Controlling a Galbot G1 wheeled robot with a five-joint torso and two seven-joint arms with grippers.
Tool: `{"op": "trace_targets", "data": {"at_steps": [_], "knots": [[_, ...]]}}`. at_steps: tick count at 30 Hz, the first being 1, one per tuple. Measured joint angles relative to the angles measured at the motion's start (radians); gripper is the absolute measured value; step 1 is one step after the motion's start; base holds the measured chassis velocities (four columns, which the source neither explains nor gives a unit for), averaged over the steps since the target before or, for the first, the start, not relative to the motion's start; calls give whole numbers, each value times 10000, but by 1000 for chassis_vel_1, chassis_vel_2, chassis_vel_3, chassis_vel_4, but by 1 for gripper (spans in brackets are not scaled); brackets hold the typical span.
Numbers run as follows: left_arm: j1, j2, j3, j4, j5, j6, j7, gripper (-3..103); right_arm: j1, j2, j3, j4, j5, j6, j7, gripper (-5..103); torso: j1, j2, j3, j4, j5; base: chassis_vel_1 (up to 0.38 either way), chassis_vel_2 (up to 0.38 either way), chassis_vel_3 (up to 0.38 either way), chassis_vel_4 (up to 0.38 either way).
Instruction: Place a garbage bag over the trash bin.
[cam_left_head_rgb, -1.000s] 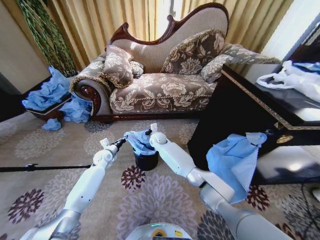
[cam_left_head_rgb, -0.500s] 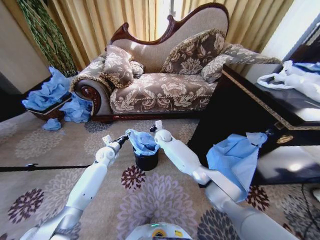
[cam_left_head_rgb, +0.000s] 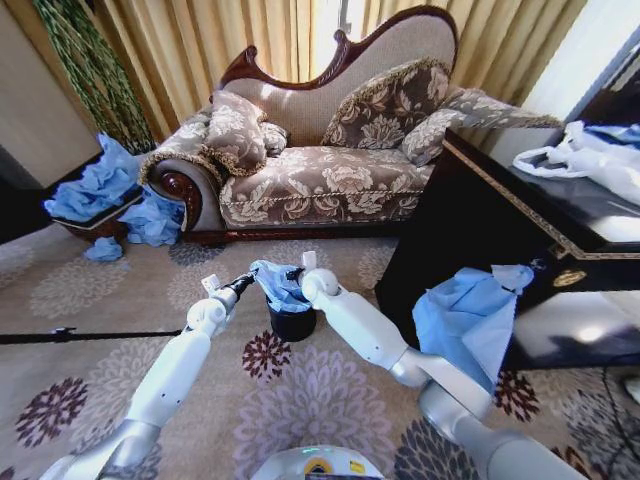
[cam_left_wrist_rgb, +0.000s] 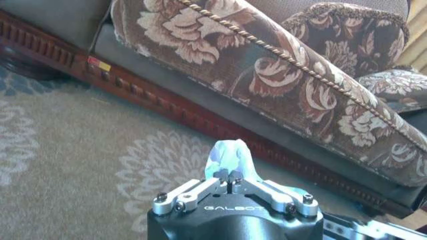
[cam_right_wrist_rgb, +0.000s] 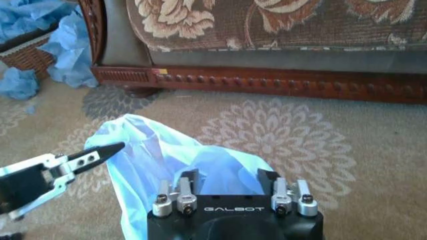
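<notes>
Head view: garbage bag (cam_left_head_rgb: 279, 283) stretched over trash bin (cam_left_head_rgb: 293, 320) on carpet, left tool (cam_left_head_rgb: 244, 282) & right tool (cam_left_head_rgb: 294, 272) at opposite edges.
L wrist: left tool (cam_left_wrist_rgb: 231, 176) pinched on bag.
R wrist: right tool (cam_right_wrist_rgb: 228, 176) wide, not gripping. Step — seating bag; next: pull rim down.

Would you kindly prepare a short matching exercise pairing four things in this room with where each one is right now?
Things:
1. thin light-blue plastic garbage bag
2. small black cylindrical trash bin
3. white plastic bag
4. brown wicker basket

Places:
A. on the dark table at the robot's right
B. on the floral carpet before the sofa
C. held by the left pincer over the trash bin
D. beside the sofa's left end, piled with blue bags

Pairs: 1-C, 2-B, 3-A, 4-D
</notes>
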Motion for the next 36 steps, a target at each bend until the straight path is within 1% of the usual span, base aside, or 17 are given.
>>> {"op": "trace_targets", "data": {"at_steps": [1, 2, 4, 5, 6, 7, 10, 18, 20, 22, 23, 24, 26, 29, 32, 35, 36], "knots": [[39, -6, -21, -35, -4, -3, 8, 0, 47, 95, 0, -230, -226, 100, -17, 67, 0, 0, 0, 3, 0, 0, 0, 0, 0], [79, -5, -46, -70, -16, -5, 17, 0, 89, 165, 2, -477, -518, 239, -81, 67, 0, 0, 0, 4, 0, 0, 0, 0, 0], [108, -1, -56, -90, -30, -6, 38, 0, 121, 211, 5, -653, -727, 329, -154, 73, 0, 0, 0, 4, 0, 0, 0, 0, 0], [147, 18, -71, -113, -40, -15, 99, 0, 183, 278, 16, -938, -1088, 441, -275, 78, 0, 0, 2, 1, -1, 0, 0, 0, 0], [157, 40, -81, -125, -59, -21, 128, 0, 210, 295, 18, -1041, -1190, 488, -308, 83, 0, 0, 1, 0, 0, 0, 0, 0, 0], [157, 40, -81, -125, -59, -21, 128, 0, 210, 295, 18, -1041, -1190, 488, -308, 83, 0, 0, 1, 0, 0, 0, 0, 0, 0], [148, 98, -98, -137, -149, -47, 194, 0, 288, 354, 54, -1478, -1432, 529, -513, 97, 0, 0, 1, 2, 0, 0, 0, 0, 0], [101, 68, -90, -70, -174, -128, 244, 0, 295, 660, 317, -2297, -1876, 973, -599, 101, 0, 0, 1, 2, 1, 0, 0, 0, 0], [91, 42, -85, 25, -166, -155, 244, 0, 292, 722, 361, -2420, -1913, 1039, -636, 88, 0, 0, 2, 1, 0, 0, 0, 0, 0], [80, 41, -84, 55, -164, -160, 247, 0, 292, 727, 379, -2472, -1913, 1054, -653, 88, 0, 0, 1, 2, 1, 0, 0, 0, 0], [61, 42, -84, 92, -163, -165, 252, 0, 292, 733, 422, -2558, -1913, 1082, -683, 77, 0, 0, 1, 1, 0, 0, 0, 0, 0], [51, 45, -84, 105, -162, -168, 255, 0, 292, 734, 443, -2592, -1914, 1096, -695, 77, 0, 0, 1, 1, 0, 0, 0, 0, 0], [15, 64, -84, 136, -163, -174, 264, 0, 292, 734, 499, -2702, -1920, 1195, -711, 65, 0, 0, 1, 0, 1, 0, 0, 0, 0], [0, 66, -84, 163, -163, -178, 274, 0, 293, 734, 514, -2726, -1931, 1276, -711, 60, 0, 0, 1, 0, 1, 0, 0, 0, 0], [-7, 28, -84, 245, -143, -203, 289, 0, 290, 734, 508, -2666, -1938, 1371, -691, 44, 0, 0, 1, 1, 0, 0, 0, 0, 0], [-6, 3, -84, 269, -133, -213, 300, 0, 281, 732, 485, -2569, -1931, 1407, -634, 38, 1, 0, 2, 1, 0, 0, 0, 0, 0], [-6, -13, -81, 302, -105, -225, 321, 0, 276, 732, 429, -2395, -1883, 1414, -559, 27, 0, 0, 1, 0, 0, 0, 0, 0, 0]]}}
